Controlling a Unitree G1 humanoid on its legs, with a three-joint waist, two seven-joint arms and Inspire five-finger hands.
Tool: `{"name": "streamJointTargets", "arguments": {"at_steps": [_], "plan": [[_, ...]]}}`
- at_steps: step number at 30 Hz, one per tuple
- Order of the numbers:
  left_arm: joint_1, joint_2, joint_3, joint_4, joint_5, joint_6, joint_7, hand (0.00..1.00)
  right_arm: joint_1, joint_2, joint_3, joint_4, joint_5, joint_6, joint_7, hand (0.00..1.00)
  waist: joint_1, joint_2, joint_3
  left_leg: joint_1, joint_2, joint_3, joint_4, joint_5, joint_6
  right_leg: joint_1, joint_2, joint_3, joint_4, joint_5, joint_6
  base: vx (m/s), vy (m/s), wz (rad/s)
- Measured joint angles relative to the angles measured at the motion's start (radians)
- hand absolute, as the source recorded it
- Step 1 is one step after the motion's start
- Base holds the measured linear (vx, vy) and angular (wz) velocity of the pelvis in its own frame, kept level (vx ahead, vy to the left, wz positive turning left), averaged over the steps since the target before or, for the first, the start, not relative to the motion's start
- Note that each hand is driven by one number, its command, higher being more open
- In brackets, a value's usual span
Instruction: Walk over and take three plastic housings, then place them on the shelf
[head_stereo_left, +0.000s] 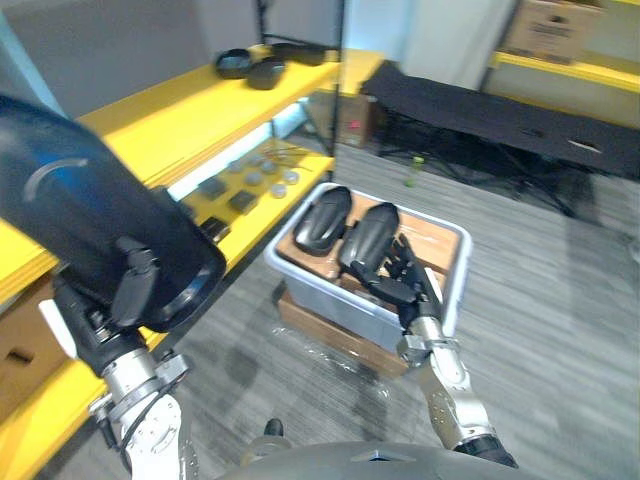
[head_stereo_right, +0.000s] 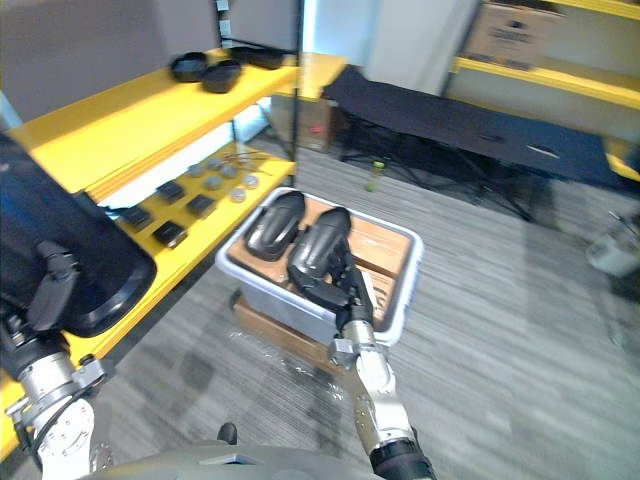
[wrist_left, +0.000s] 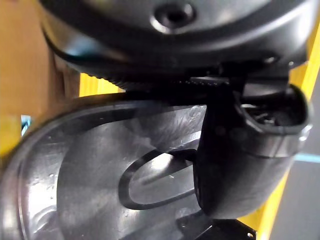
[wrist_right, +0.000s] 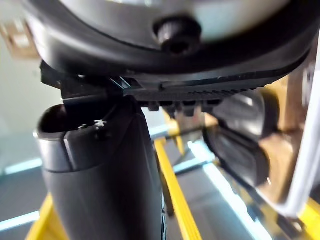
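In the left eye view, the left hand (head_stereo_left: 120, 300) comes up at the lower left, closed on the rim of a large black plastic housing, the held housing (head_stereo_left: 85, 225). The hand keeps it raised close to the camera, in front of the yellow shelf (head_stereo_left: 180, 120). Ahead on the floor, a grey bin (head_stereo_left: 325, 288) rests on a flat cardboard box (head_stereo_left: 330, 338). Two more black housings lie side by side in the bin. The far housing (head_stereo_left: 322, 218) is the one toward the shelf, and the near housing (head_stereo_left: 365, 235) lies beside it. The right hand (head_stereo_left: 405, 275) reaches in over the bin's near edge with its fingers loosely spread at the near housing's end.

The right eye view shows the same layout. The right hand's fingers sit at the close end of the near housing, but I cannot tell whether they press on it.

In the left wrist view, the left thumb (wrist_left: 240, 165) clamps down on the held housing's glossy surface, with yellow shelf boards behind it.

In the right wrist view, the right thumb (wrist_right: 105, 180) stands straight and free. Two dark housings lie past it inside the bin's pale wall, apart from the thumb.
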Motion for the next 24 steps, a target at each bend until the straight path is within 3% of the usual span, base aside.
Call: {"name": "streamJointTargets", "arguments": {"at_steps": [1,2,4,6,8,11,12,13,14,16,18,21,24], "plan": [[-0.001,0.000,0.013,-0.003,-0.025,0.000,-0.010,0.00,-0.008,0.003,0.003,-0.003,-0.001,0.000,0.003,1.00,0.001,0.000,0.004,-0.027,0.008,0.017,0.021,-0.007,0.018,0.012,0.004,-0.044,0.003,-0.005,-0.001,-0.03,-0.111,2.15],[-0.005,0.000,0.020,-0.009,-0.096,-0.004,-0.067,0.00,-0.012,-0.001,-0.008,-0.025,-0.009,0.000,-0.005,1.00,-0.013,-0.010,0.009,-0.079,0.042,0.131,0.061,0.007,0.082,0.046,0.013,-0.160,0.009,-0.008,-0.003,-0.04,-0.059,2.08],[-0.005,0.001,-0.006,-0.017,-0.137,-0.019,-0.134,0.00,-0.015,-0.025,-0.048,-0.058,-0.011,-0.003,-0.011,1.00,-0.009,-0.002,0.029,-0.114,0.059,0.263,0.066,0.016,0.079,0.072,-0.007,-0.260,0.035,-0.036,0.016,0.00,0.026,2.25],[-0.001,-0.007,-0.025,-0.034,-0.155,-0.026,-0.163,0.00,-0.036,-0.051,-0.064,-0.061,-0.012,-0.014,-0.013,1.00,0.003,0.026,0.045,-0.120,0.050,0.266,0.055,0.077,0.061,0.085,-0.017,-0.267,0.056,-0.049,0.030,0.01,0.118,1.07],[0.011,-0.008,-0.024,-0.066,-0.183,-0.033,-0.194,0.00,-0.060,-0.042,-0.054,-0.058,-0.018,-0.019,-0.014,1.00,0.023,0.022,0.051,-0.111,0.026,0.279,0.040,0.093,0.052,0.077,-0.047,-0.248,0.064,-0.056,0.035,-0.02,0.140,0.04],[0.008,-0.004,-0.026,-0.111,-0.230,-0.040,-0.289,0.00,-0.080,-0.002,0.008,-0.061,-0.018,-0.024,0.001,1.00,0.022,-0.001,0.066,-0.068,-0.016,0.327,0.000,0.091,0.062,0.073,-0.099,-0.214,0.073,-0.063,0.023,-0.01,0.118,-0.29],[-0.001,0.002,-0.044,-0.118,-0.249,-0.041,-0.338,0.00,-0.082,0.000,0.023,-0.062,-0.019,-0.026,0.019,1.00,0.019,-0.003,0.066,-0.062,-0.027,0.332,-0.017,0.095,0.072,0.057,-0.115,-0.194,0.097,-0.073,0.006,-0.01,0.067,0.02],[-0.020,0.018,-0.075,-0.120,-0.259,-0.041,-0.381,0.00,-0.083,-0.002,0.026,-0.062,-0.041,-0.041,0.031,1.00,0.002,0.000,0.067,-0.074,-0.035,0.311,-0.027,0.102,0.084,0.030,-0.114,-0.130,0.130,-0.098,-0.037,-0.02,0.054,0.28],[-0.031,0.027,-0.091,-0.120,-0.261,-0.041,-0.401,0.00,-0.083,-0.002,0.025,-0.064,-0.059,-0.047,0.032,1.00,-0.013,0.000,0.067,-0.085,-0.041,0.288,-0.030,0.107,0.092,0.017,-0.111,-0.084,0.148,-0.111,-0.059,-0.03,0.041,0.89],[-0.109,0.069,-0.184,-0.077,-0.289,-0.037,-0.480,0.00,-0.047,-0.027,0.006,-0.127,-0.098,-0.048,0.030,1.00,-0.068,0.018,0.080,-0.112,-0.052,0.165,-0.046,0.135,0.111,0.003,-0.074,0.094,0.209,-0.156,-0.070,-0.03,0.000,1.36],[-0.156,0.097,-0.222,-0.038,-0.293,-0.037,-0.526,0.00,-0.013,-0.046,0.005,-0.187,-0.098,-0.050,0.034,1.00,-0.076,0.008,0.085,-0.120,-0.065,0.121,-0.046,0.150,0.101,-0.006,-0.033,0.159,0.199,-0.207,-0.074,-0.06,-0.081,0.90],[-0.159,0.100,-0.226,-0.013,-0.306,-0.037,-0.589,0.00,-0.001,-0.053,-0.006,-0.220,-0.097,-0.071,0.051,1.00,-0.075,0.012,0.091,-0.135,-0.066,0.092,-0.045,0.185,0.075,-0.001,-0.018,0.160,0.211,-0.246,0.009,-0.08,-0.125,0.35],[-0.154,0.103,-0.253,-0.008,-0.330,-0.035,-0.639,0.00,0.049,-0.064,-0.041,-0.220,-0.095,-0.072,0.054,1.00,-0.069,0.020,0.093,-0.133,-0.056,0.066,-0.039,0.182,0.065,0.013,0.000,0.139,0.234,-0.267,0.008,-0.08,-0.105,0.27]]}}
